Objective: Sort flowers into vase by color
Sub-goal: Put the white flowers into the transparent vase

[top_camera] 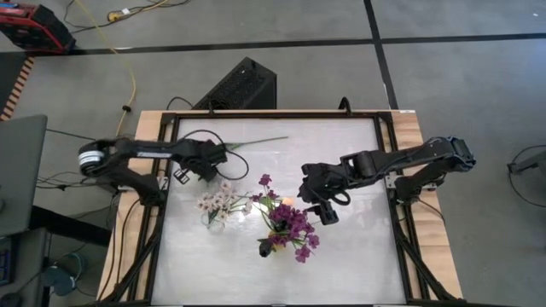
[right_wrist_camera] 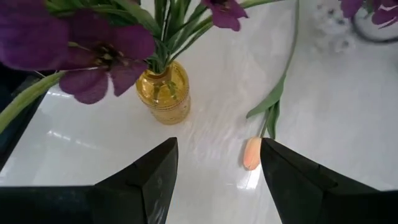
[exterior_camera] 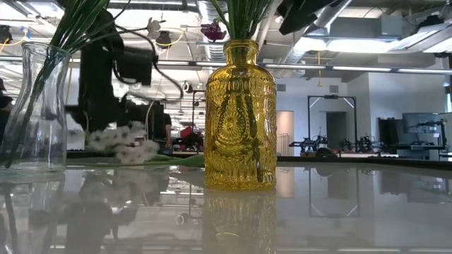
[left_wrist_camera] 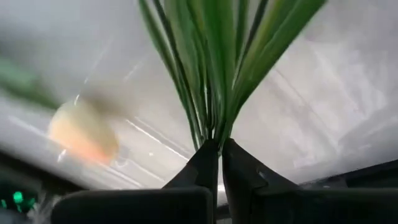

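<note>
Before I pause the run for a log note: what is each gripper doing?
Left gripper: shut on green flower stems.
Right gripper: open, empty, above the table near the peach tulip and yellow vase.

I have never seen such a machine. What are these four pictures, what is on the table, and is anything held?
It is a robot with two dark arms at a white table; each arm ends in a two-finger gripper. One picture looks down from above, one looks level across the table, and two come from cameras on the wrists.

On the table stand a clear vase with white flowers and a yellow vase with purple flowers. A peach tulip lies on the table near the yellow vase.

The left gripper is shut on green stems. The right gripper is open above the tulip, holding nothing.
</note>
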Action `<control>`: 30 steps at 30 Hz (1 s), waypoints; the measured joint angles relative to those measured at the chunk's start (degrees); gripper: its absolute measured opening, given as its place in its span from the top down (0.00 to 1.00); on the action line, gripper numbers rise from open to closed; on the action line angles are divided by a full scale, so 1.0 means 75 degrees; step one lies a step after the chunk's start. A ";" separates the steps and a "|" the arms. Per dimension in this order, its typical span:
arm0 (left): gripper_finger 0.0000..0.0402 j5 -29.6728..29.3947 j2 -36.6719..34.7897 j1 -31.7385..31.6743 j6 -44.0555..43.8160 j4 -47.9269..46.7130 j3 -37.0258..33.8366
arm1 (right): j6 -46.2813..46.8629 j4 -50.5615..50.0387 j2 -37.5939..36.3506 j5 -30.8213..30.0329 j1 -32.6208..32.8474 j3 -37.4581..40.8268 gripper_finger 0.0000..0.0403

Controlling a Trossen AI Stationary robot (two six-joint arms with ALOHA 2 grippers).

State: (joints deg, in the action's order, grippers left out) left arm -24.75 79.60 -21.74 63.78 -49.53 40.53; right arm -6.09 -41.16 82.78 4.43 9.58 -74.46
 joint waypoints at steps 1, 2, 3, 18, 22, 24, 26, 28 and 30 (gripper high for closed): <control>1.00 0.0000 -0.0254 0.0001 -0.0148 -0.0054 0.0000 | 0.0000 0.0003 0.0000 0.0000 -0.0002 0.0000 0.37; 1.00 0.0012 -0.0504 0.0006 -0.0303 -0.0065 0.0000 | 0.0000 0.0002 0.0000 0.0000 -0.0003 0.0000 0.37; 1.00 0.0009 -0.0766 0.0012 -0.0455 -0.0056 0.0002 | 0.0000 0.0002 0.0000 0.0000 -0.0006 0.0000 0.37; 1.00 0.0554 -0.4693 0.0003 -0.3356 0.1039 0.0015 | 0.0159 0.0002 0.0000 0.0000 -0.0065 0.0000 0.37; 1.00 0.0528 -0.5700 0.0003 -0.4606 0.2171 0.0020 | 0.0448 0.0005 0.0000 0.0003 -0.0162 0.0000 0.37; 1.00 0.0598 -0.6144 0.0003 -0.5526 0.2719 0.0023 | 0.0540 0.0005 0.0000 0.0003 -0.0213 0.0000 0.37; 1.00 0.0897 -0.6542 0.0002 -0.6467 0.3122 0.0026 | 0.0648 0.0005 0.0000 0.0003 -0.0236 0.0000 0.37; 1.00 0.1434 -0.6909 0.0000 -0.7365 0.3339 0.0026 | 0.0795 0.0005 0.0000 0.0003 -0.0251 0.0000 0.37; 1.00 0.2302 -0.7243 0.0000 -0.8149 0.3458 0.0026 | 0.0921 0.0005 0.0000 0.0003 -0.0251 0.0000 0.37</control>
State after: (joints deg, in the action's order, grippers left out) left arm -7.49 25.28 -21.74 2.66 -23.59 40.73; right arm 0.82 -41.12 82.78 4.45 7.70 -74.46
